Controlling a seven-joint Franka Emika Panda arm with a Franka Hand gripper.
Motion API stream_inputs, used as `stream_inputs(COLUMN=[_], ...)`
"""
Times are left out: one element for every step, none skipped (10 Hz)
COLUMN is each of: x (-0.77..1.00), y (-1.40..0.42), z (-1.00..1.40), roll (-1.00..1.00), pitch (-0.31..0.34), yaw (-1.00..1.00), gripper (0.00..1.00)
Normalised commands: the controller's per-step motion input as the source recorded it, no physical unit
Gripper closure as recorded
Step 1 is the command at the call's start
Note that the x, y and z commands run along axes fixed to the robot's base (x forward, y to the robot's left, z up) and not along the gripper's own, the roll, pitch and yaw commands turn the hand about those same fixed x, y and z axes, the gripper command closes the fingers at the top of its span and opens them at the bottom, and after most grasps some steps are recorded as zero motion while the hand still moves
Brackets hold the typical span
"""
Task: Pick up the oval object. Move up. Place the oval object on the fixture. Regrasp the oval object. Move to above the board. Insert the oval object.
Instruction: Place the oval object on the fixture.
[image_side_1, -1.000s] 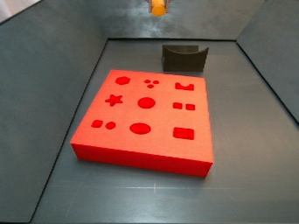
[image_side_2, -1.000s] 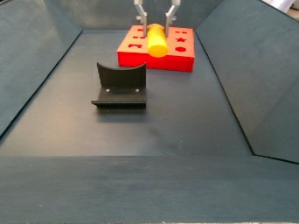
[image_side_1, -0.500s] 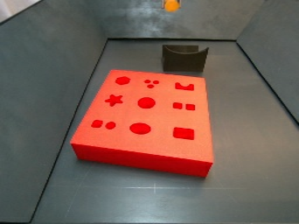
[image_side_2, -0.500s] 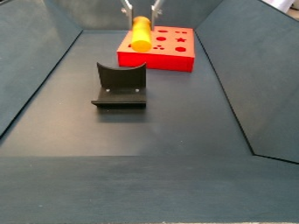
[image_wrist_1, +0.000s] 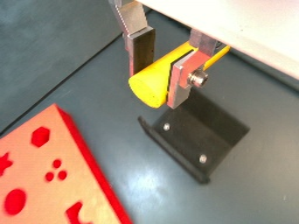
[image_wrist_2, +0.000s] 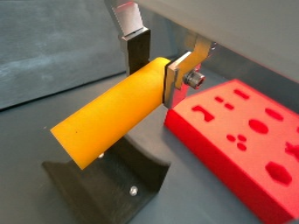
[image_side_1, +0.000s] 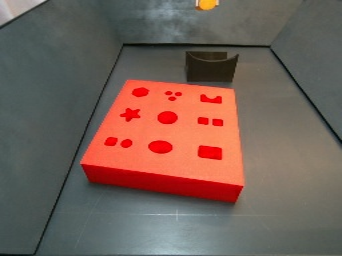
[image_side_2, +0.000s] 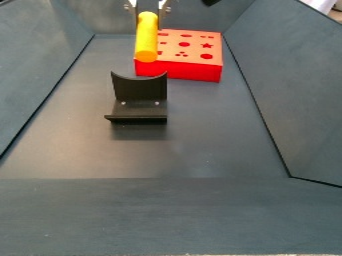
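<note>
The oval object, a yellow-orange peg (image_wrist_1: 156, 77), is clamped between the fingers of my gripper (image_wrist_1: 160, 80); its long free end sticks out past the pads in a wrist view (image_wrist_2: 111, 118). The gripper (image_side_2: 148, 10) hangs high in the air, the peg (image_side_2: 146, 37) below it, above and just behind the fixture (image_side_2: 138, 97). The fixture, a dark block with a curved notch, lies right under the peg in both wrist views (image_wrist_1: 198, 136) (image_wrist_2: 105, 188). The red board (image_side_1: 167, 130) lies flat beside the fixture (image_side_1: 211, 66). Only the peg's tip (image_side_1: 207, 4) shows at that view's upper edge.
Grey sloping walls (image_side_2: 54, 90) enclose the dark floor on all sides. The board's near edge (image_wrist_2: 233, 149) lies close beside the fixture. Open floor (image_side_2: 174, 190) stretches in front of the fixture.
My gripper has carried the peg away from above the board toward the fixture. The peg stays clamped. Board and fixture have not moved.
</note>
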Motion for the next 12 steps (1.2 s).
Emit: stream_inputs(x=[0.36, 0.29, 0.2, 0.13, 0.08, 0.06, 0.07, 0.07, 0.13, 0.13, 0.15, 0.16], y=[0.05, 0.05, 0.05, 0.05, 0.05, 0.05, 0.03, 0.03, 0.13, 0.14, 0.14, 0.14], z=[-0.02, -0.02, -0.02, -0.02, -0.02, -0.02, -0.02, -0.01, -1.0, -1.0, -1.0, -1.0], roll=[-1.0, -1.0, -1.0, -0.87, -0.71, -0.48, -0.27, -0.22, -1.0, -1.0, -0.9, -0.76], pitch=[0.065, 0.076, 0.088, 0.087, 0.069, 0.037, 0.031, 0.03, 0.219, 0.213, 0.225, 0.22], yaw=[-0.08, -0.09, -0.11, -0.12, -0.12, -0.12, -0.11, -0.1, -0.02, -0.02, -0.09, -0.13], gripper=[1.0, 1.0, 1.0, 1.0, 1.0, 1.0, 1.0, 1.0, 1.0, 1.0, 1.0, 1.0])
